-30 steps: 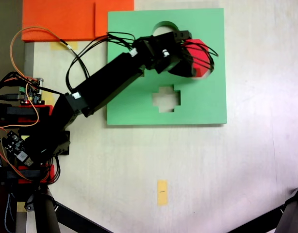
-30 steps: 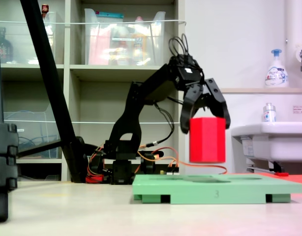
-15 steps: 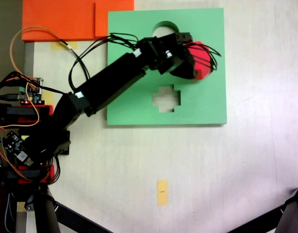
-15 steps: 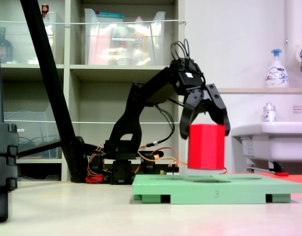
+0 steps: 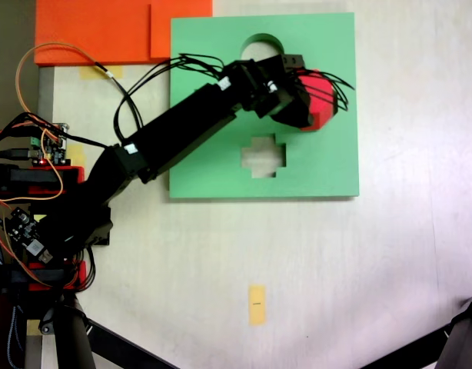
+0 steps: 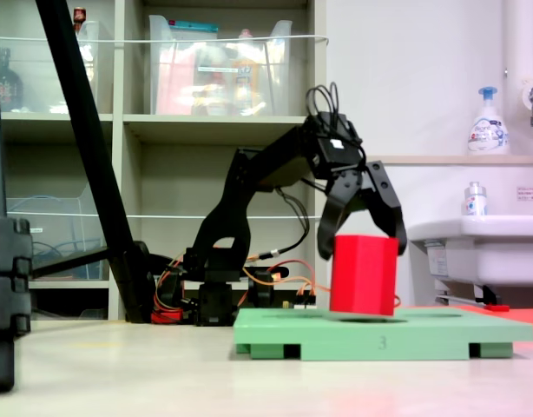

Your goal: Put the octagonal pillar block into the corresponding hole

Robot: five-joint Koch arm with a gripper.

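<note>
The gripper (image 6: 362,243) clasps the octagonal pillar block (image 6: 363,274) by its top, slightly tilted, its base meeting the green board (image 6: 440,331) at the corresponding hole (image 6: 368,319); seating and release apparently remain.

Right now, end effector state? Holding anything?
End effector: closed on the bright red eight-sided foam block, gripping its upper part; the block's base sits slightly tilted at the flat green foam board.
</note>
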